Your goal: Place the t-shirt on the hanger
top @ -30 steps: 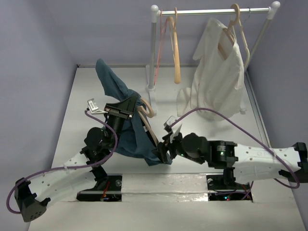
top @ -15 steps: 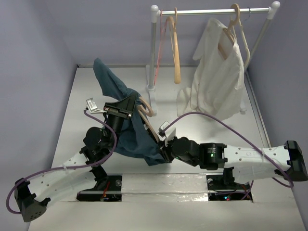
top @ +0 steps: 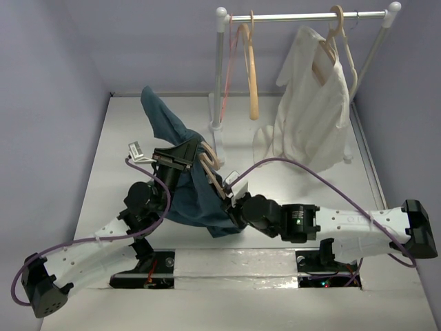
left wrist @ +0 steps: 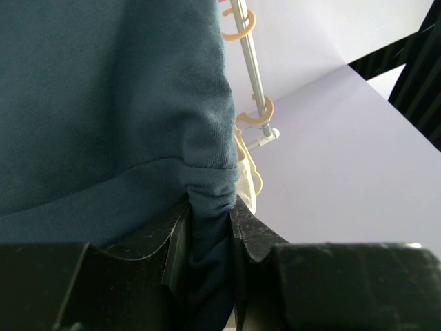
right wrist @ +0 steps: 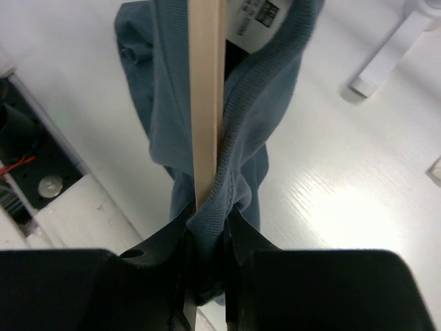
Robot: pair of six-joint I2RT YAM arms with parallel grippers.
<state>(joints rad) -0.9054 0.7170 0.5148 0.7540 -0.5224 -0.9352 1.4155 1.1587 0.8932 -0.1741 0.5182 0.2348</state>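
We hold the t-shirt bunched in the air over the near middle of the table, with the hanger partly threaded inside it and its hook poking out on top. Our left gripper is clamped on a fold of cloth, and our right gripper pinches the ribbed edge against the hanger's arm. We judge the shoulders not yet seated, so roughly halfway.

You're looking at a white worktop boxed in by plain lavender walls on the left, far and right sides. At its far edge stands a clothes rack, white posts under a silver bar. It carries a cream-white garment, a yellow-orange hanger and a thin pink hanger. Soft glare shines off the glossy worktop.
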